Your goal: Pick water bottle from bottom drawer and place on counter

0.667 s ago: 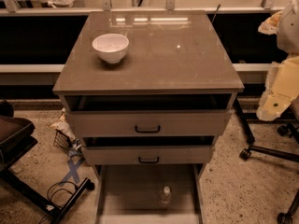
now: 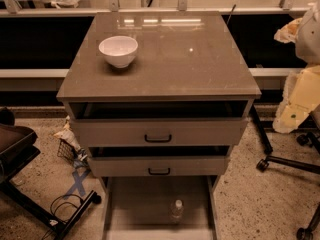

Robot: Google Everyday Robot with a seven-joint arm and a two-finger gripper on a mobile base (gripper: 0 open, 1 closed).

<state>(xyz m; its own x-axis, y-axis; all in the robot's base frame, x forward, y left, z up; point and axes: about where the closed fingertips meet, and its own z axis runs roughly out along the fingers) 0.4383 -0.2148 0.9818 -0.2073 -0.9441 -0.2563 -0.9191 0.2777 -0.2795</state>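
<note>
Change since last frame: none worth logging. The small clear ribbed plastic water bottle (image 2: pixel 176 209), the round white bowl (image 2: pixel 118 50) and every drawer lie as before. The pale form at the right edge has barely shifted.
Water bottle: on the flat floor of the wide, shallow grey-brown bottom drawer (image 2: pixel 130 209), which is pulled out. It sits right of centre, white cap toward the cabinet. Standing or lying: cannot tell.
Gripper (image 2: pixel 292 106): taken to be the pale cream tapered form at the right edge, beside the cabinet and well apart from the bottle. Open or closed: open.
Arm pose: off to the right, nothing over the drawer yet.
Step in hand: approach, by my judgement. Come in from the front, below the two upper grey-brown drawers with black handles (image 2: pixel 158 133). Grip across the ribbed body, not the cap.
Placing: glossy grey-brown square table (image 2: pixel 190 69) atop the cabinet. Use its right half, away from the bowl.
</note>
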